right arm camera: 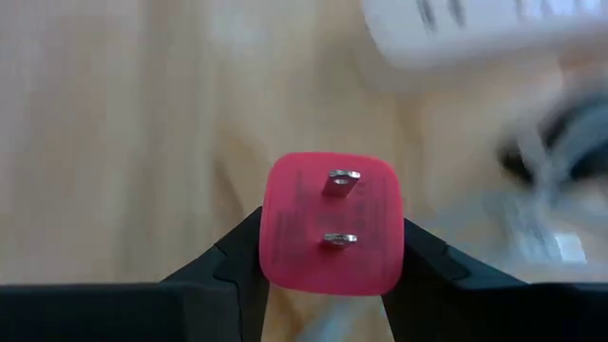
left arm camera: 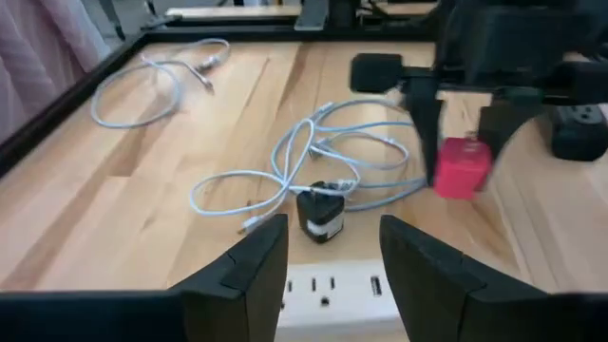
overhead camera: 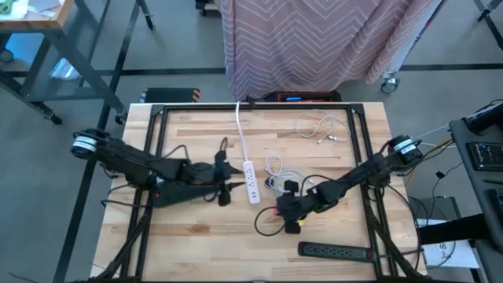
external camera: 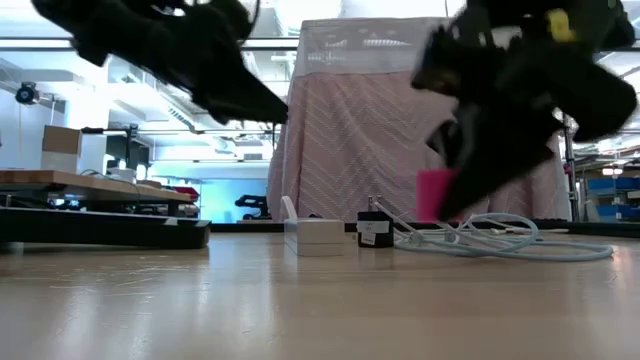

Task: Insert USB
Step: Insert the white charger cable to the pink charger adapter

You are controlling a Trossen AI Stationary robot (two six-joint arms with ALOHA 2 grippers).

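Note:
My right gripper (overhead camera: pixel 291 218) is shut on a pink plug cube (right arm camera: pixel 331 223) whose two metal prongs face back toward my wrist camera. It hovers right of the white power strip (overhead camera: pixel 251 181), which lies flat mid-table. My left gripper (overhead camera: pixel 229 183) stands open just left of that strip, above the table, with nothing between its fingers; the strip's sockets (left arm camera: pixel 328 290) show past its fingertips. A small black adapter (left arm camera: pixel 321 217) rests on the table among loops of white cable (left arm camera: pixel 285 176). My right gripper pinches the pink cube by two opposite sides (right arm camera: pixel 269 228), one finger (right arm camera: pixel 233 271) on each. The fingers slant down from the table's right side. The cube's pronged face (right arm camera: pixel 334 209) points back up toward my wrist camera. It hangs clear of the tabletop (external camera: pixel 435 195).
A second white cable (overhead camera: pixel 318 126) lies coiled at the far right. A black power strip (overhead camera: pixel 338 251) lies along the near right edge. A black frame rail (overhead camera: pixel 157 149) borders the tabletop. A pink draped cloth (overhead camera: pixel 314 39) hangs beyond the far edge.

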